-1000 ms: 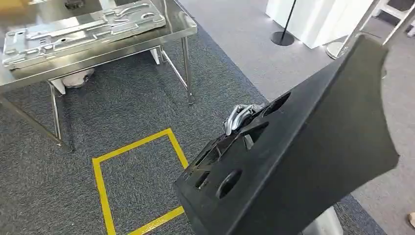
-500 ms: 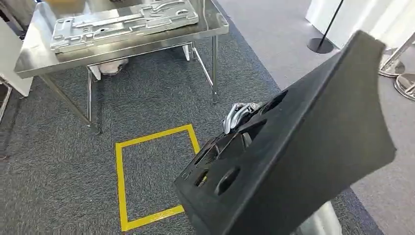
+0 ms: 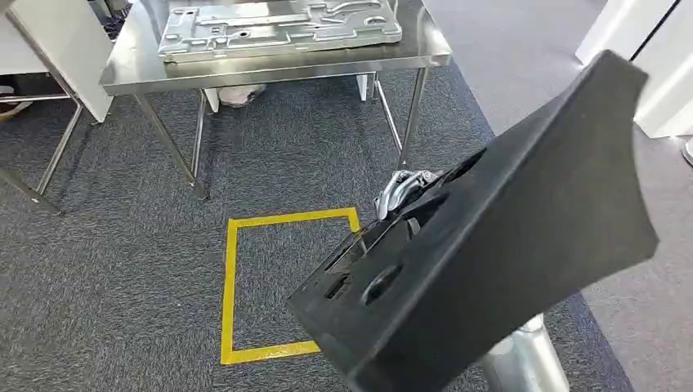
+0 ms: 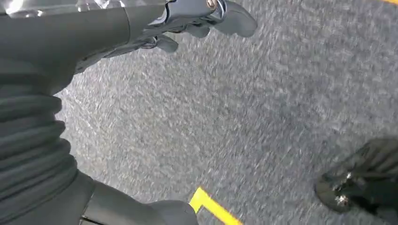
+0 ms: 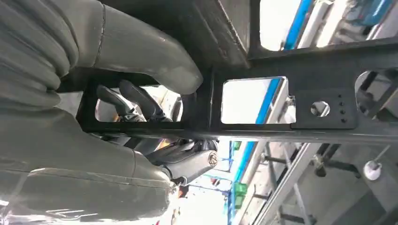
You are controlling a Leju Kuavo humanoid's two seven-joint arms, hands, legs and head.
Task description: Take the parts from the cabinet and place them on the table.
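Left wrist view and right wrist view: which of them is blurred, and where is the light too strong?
Left wrist view: the grey carpet is smeared with motion blur, and the left hand is soft too. Right wrist view: the black part is fairly sharp but dark, while the background seen through its openings is overexposed, almost white.

Head cam is looking down and forward at carpet (image 3: 122, 269), table (image 3: 278, 69). Left wrist cam is facing the same carpet close up; right wrist cam is sitting tight against the black part (image 5: 281, 131).
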